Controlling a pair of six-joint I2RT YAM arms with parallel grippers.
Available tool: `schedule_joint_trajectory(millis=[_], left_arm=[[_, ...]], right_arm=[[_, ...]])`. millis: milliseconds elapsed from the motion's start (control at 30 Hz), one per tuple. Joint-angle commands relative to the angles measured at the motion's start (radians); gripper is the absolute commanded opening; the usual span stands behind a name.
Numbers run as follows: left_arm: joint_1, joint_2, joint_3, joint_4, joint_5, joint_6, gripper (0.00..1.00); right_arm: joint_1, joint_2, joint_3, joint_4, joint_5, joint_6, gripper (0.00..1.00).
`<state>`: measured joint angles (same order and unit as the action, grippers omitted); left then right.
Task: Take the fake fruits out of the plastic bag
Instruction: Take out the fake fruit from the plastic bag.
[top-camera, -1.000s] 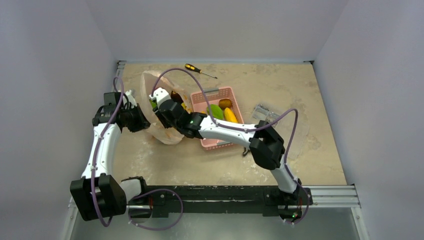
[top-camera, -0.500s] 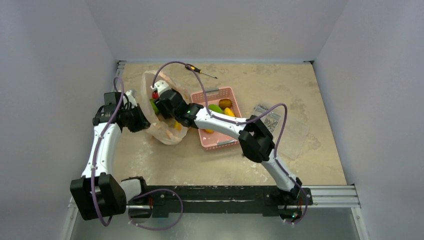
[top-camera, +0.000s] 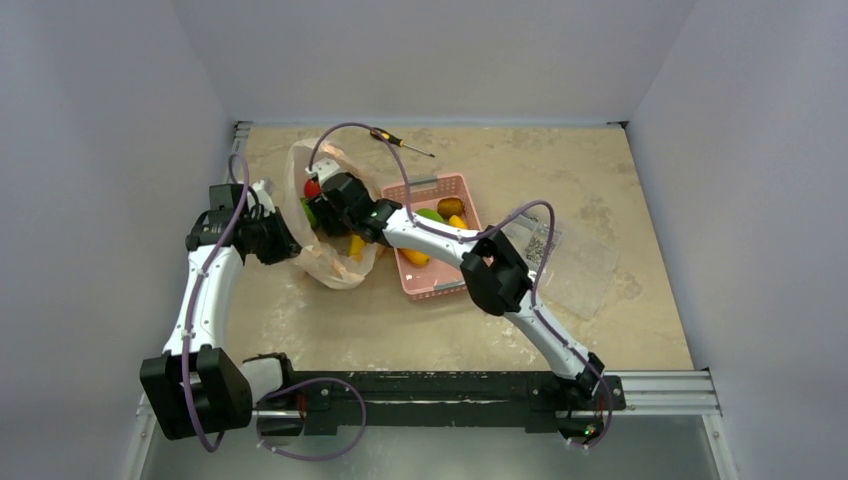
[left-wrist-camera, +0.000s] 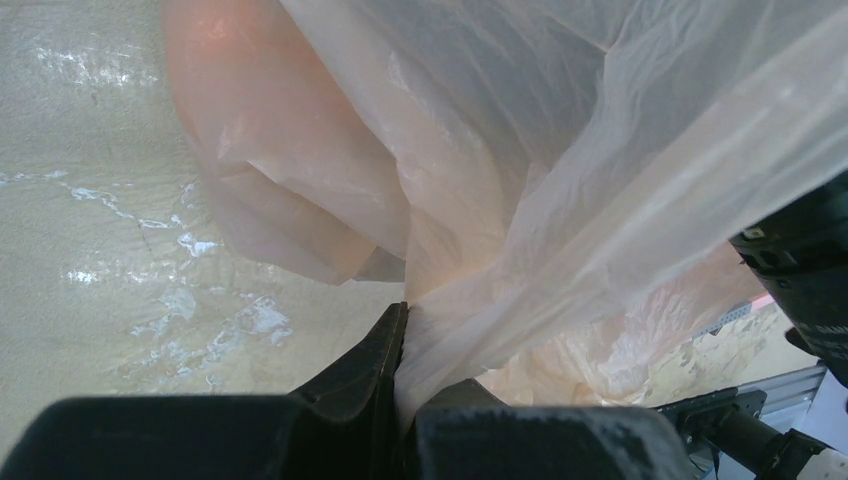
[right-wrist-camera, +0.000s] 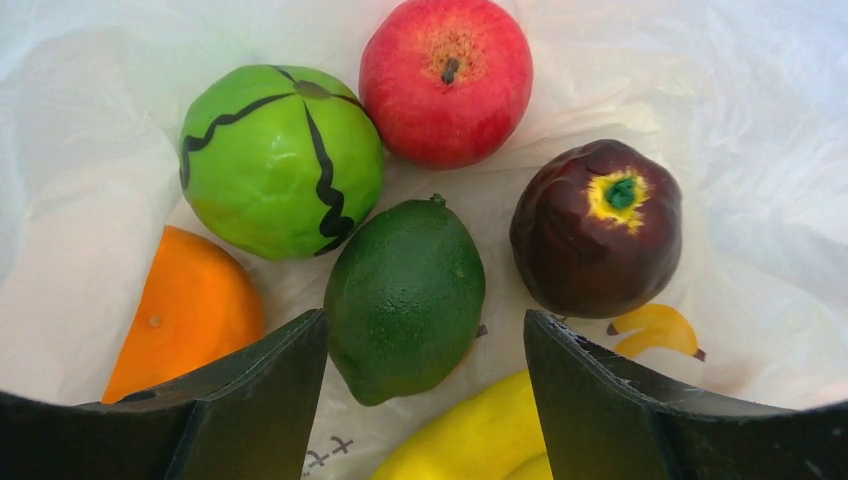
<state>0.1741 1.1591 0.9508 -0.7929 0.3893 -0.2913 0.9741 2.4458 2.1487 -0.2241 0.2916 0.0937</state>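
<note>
The right gripper (right-wrist-camera: 425, 335) now sits deeper in the bag (top-camera: 335, 270) — jaws apart astride the lime (right-wrist-camera: 405, 290), ready to grab — while the left gripper (left-wrist-camera: 408, 345) pinches the bag.

Soft, even overhead light fills the top view, leaving only faint shadows on the tabletop (top-camera: 600, 180). In the left wrist view glare streaks the tabletop at nine o'clock, the plastic bag (left-wrist-camera: 560, 150) glows translucent, and the left tool (left-wrist-camera: 403, 335) at six o'clock blurs dark. The right wrist view is bright and sharp; the right tool (right-wrist-camera: 424, 335) softens at six o'clock.
</note>
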Motion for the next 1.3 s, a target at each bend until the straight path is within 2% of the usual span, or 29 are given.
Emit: schedule_joint_trajectory(millis=[0,200,333,433,600,867,1167,1267], left_arm=[[-0.007,0.003,-0.004,0.022,0.01,0.02,0.0],[-0.008,0.002,-0.004,0.021,0.01,0.021,0.0],[-0.009,0.004,-0.003,0.022,0.011,0.02,0.0],[-0.01,0.004,-0.004,0.022,0.011,0.02,0.0],[-0.012,0.006,-0.004,0.023,0.012,0.02,0.0],[-0.013,0.004,-0.004,0.022,0.011,0.02,0.0],[-0.015,0.007,-0.006,0.022,0.013,0.02,0.0],[-0.016,0.008,-0.007,0.022,0.014,0.02,0.0]], right_arm=[[-0.003,0.02,0.072,-0.006,-0.033,0.017,0.7],[-0.008,0.082,0.116,0.0,-0.023,0.022,0.67],[-0.009,0.108,0.129,0.017,-0.011,0.019,0.6],[-0.011,0.121,0.138,0.024,-0.003,0.014,0.58],[-0.01,0.112,0.148,0.024,-0.007,0.011,0.43],[-0.011,0.006,0.105,0.016,-0.007,0.02,0.14],[-0.006,-0.217,-0.086,0.05,-0.077,0.094,0.01],[-0.005,-0.291,-0.173,0.062,-0.127,0.12,0.0]])
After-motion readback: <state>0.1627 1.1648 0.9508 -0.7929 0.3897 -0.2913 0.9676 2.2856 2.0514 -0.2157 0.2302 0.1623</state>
